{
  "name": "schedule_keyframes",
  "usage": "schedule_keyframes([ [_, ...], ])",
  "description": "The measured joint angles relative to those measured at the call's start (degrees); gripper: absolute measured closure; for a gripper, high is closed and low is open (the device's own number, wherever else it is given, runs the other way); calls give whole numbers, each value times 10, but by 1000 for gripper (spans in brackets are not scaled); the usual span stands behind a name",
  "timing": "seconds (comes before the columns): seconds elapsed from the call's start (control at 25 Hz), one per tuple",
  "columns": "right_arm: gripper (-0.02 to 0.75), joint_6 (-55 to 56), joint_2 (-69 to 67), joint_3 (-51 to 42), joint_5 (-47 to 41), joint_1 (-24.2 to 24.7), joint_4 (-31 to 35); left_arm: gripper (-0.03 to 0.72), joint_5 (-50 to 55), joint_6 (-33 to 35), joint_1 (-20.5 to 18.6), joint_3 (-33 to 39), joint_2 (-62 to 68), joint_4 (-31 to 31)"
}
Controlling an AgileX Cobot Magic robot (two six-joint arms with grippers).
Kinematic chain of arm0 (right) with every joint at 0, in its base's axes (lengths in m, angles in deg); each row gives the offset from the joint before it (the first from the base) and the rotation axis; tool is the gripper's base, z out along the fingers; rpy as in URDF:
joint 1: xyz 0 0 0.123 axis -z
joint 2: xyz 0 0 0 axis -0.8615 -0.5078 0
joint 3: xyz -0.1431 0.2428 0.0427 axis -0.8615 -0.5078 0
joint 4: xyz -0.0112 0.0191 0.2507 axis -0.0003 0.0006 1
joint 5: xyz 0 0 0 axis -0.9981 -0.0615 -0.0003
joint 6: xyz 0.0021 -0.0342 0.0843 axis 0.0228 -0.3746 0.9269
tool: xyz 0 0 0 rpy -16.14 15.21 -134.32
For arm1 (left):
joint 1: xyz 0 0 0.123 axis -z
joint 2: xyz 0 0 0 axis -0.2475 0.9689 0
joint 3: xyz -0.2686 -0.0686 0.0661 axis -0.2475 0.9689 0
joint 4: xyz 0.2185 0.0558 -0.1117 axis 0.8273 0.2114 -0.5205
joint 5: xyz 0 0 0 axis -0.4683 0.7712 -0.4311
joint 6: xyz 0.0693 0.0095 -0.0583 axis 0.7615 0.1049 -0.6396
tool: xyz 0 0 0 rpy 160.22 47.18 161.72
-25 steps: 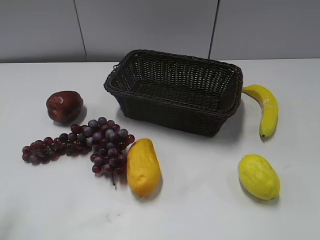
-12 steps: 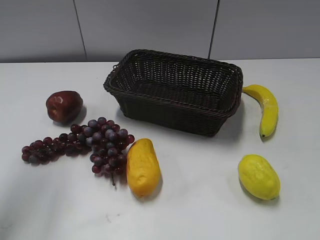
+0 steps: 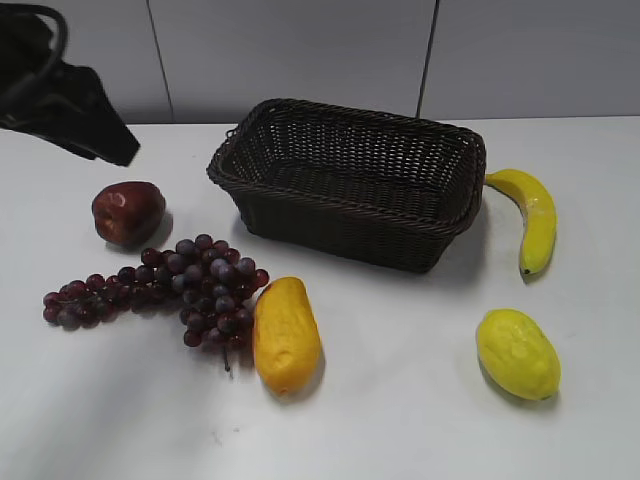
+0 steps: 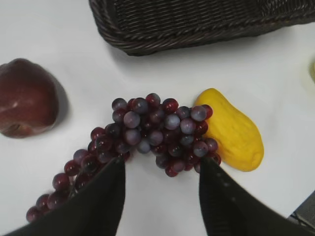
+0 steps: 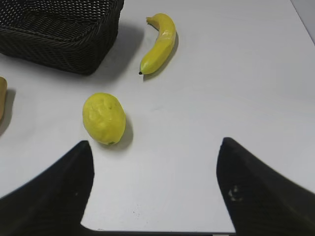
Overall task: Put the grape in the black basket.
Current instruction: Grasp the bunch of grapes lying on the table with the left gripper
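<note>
The grape [image 3: 160,290] lies on the table [image 3: 400,420] left-front of the basket [image 3: 350,180], touching the mango [image 3: 286,335], apple [image 3: 128,212] just behind. The left gripper [image 4: 160,196] hangs above it, jaws wide, empty (bare table between). The right gripper [image 5: 155,196] is spread too, holding nothing.

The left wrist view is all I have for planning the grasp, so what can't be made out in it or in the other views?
- Grape: its lower-left end lies behind a left gripper finger, left wrist view.
- Black basket: cut by the top edge there; its near inside wall is hidden by its rim, exterior view.
- Right gripper: outside the exterior view.
- Apple: cut by the left edge.
</note>
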Motion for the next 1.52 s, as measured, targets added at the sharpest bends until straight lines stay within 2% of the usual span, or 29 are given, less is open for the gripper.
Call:
schedule_keyframes([
  [0.16, 148, 0, 0, 0, 0, 0, 0, 95, -40, 1, 59, 0, 50, 45],
  [0.24, 148, 0, 0, 0, 0, 0, 0, 67, -56, 1, 77, 0, 79, 61],
  [0.44, 148, 0, 0, 0, 0, 0, 0, 59, -88, 1, 90, 0, 145, 94],
  [0.68, 148, 0, 0, 0, 0, 0, 0, 75, -136, -32, 90, 0, 202, 170],
  [0.96, 148, 0, 0, 0, 0, 0, 0, 110, -148, -37, 90, -2, 242, 155],
  [1.08, 148, 0, 0, 0, 0, 0, 0, 188, -142, -37, 90, -4, 248, 152],
  [1.2, 148, 0, 0, 0, 0, 0, 0, 386, -134, -37, 90, -5, 248, 152],
  [1.28, 148, 0, 0, 0, 0, 0, 0, 547, -125, -37, 90, -6, 248, 153],
  [1.4, 148, 0, 0, 0, 0, 0, 0, 601, -104, -37, 90, -10, 245, 161],
  [1.52, 148, 0, 0, 0, 0, 0, 0, 607, -67, -37, 90, -26, 229, 173],
])
